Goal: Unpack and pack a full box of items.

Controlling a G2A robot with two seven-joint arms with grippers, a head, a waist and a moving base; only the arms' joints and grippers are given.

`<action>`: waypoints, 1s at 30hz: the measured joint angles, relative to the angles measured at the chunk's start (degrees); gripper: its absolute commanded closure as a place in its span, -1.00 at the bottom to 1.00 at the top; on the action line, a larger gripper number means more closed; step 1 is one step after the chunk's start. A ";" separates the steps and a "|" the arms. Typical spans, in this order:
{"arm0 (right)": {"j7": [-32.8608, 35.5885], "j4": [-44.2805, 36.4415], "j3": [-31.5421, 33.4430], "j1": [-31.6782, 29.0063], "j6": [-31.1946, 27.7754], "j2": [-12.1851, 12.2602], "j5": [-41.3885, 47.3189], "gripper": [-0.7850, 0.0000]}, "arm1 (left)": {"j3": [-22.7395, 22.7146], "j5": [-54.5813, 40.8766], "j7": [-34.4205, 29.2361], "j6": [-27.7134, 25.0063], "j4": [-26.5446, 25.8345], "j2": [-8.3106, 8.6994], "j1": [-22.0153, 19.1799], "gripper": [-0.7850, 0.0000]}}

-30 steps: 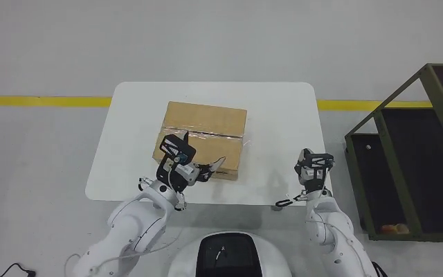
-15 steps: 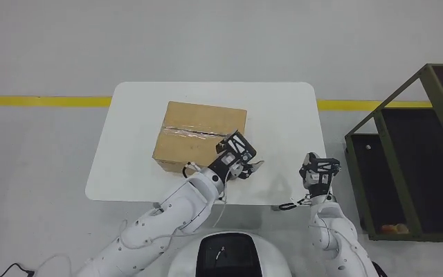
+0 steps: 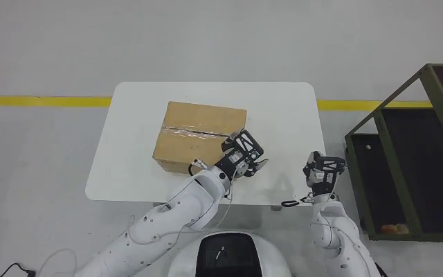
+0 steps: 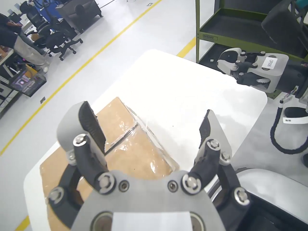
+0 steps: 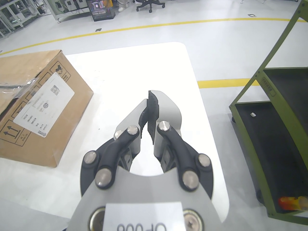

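A sealed cardboard box [image 3: 201, 131] with clear tape along its top seam lies on the white table [image 3: 277, 111], left of centre. My left gripper [image 3: 250, 163] hovers at the box's right front corner, fingers spread wide and nothing between them. In the left wrist view this open gripper [image 4: 149, 128] looks over the taped box [image 4: 134, 147], with the other arm's gripper [image 4: 231, 64] farther off. My right gripper [image 3: 322, 166] is by the table's right front edge, apart from the box. In the right wrist view its fingers [image 5: 151, 108] are pressed together, holding nothing, and the box [image 5: 36, 97] with a white label lies beyond.
A green metal cart [image 3: 394, 159] stands to the right of the table, with a small orange item [image 3: 394, 227] on its lower shelf. A yellow floor line [image 3: 55, 101] runs behind the table. Bare tabletop lies between the box and the right gripper.
My left arm has swung from the box's front left side to its right front corner. The right gripper has drifted slightly right and toward the table's front edge.
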 measured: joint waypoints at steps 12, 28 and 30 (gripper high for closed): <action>1.46 -4.63 2.54 -4.35 5.47 0.22 -5.61 1.00 | 3.28 -2.21 5.43 -2.39 4.12 -2.42 -2.58 -1.00; 0.59 -6.23 6.24 -7.26 5.67 0.25 -4.22 1.00 | 14.05 12.89 -6.76 -6.40 20.48 -10.46 -16.33 -1.00; 0.41 -6.30 6.25 -7.34 5.66 0.21 -4.04 1.00 | 14.53 14.97 -8.12 -7.05 21.00 -10.97 -16.73 -1.00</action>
